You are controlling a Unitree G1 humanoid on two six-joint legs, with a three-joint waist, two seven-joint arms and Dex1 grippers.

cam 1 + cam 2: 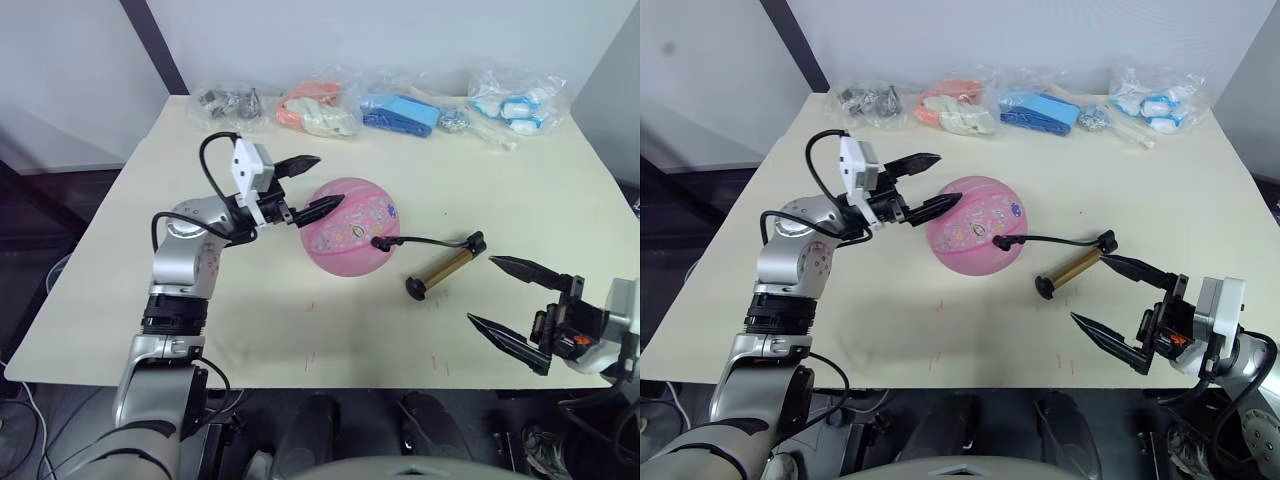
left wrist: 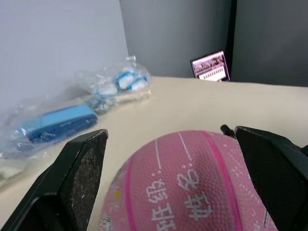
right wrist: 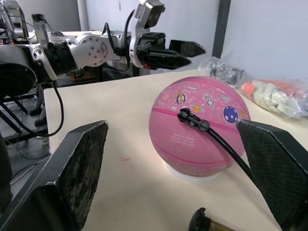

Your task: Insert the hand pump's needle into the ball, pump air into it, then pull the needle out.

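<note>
Right tool (image 1: pixel 520 305) hangs nearest, fingers spread and empty, well above the bench (image 1: pixel 560 200) edge just short of the pump (image 1: pixel 445 268), which lies flat with its hose (image 1: pixel 425 240) arcing to the ball (image 1: pixel 350 225) — needle fitting (image 3: pixel 185 115) seated in the ball's side, so likely the pump is next to be taken. Left tool (image 1: pixel 305 190) also gapes, one finger touching the ball's left side, probably to steady it. Along the back edge, clear bags (image 1: pixel 400 110) hold small items: blue, orange-white, metal bits.
</note>
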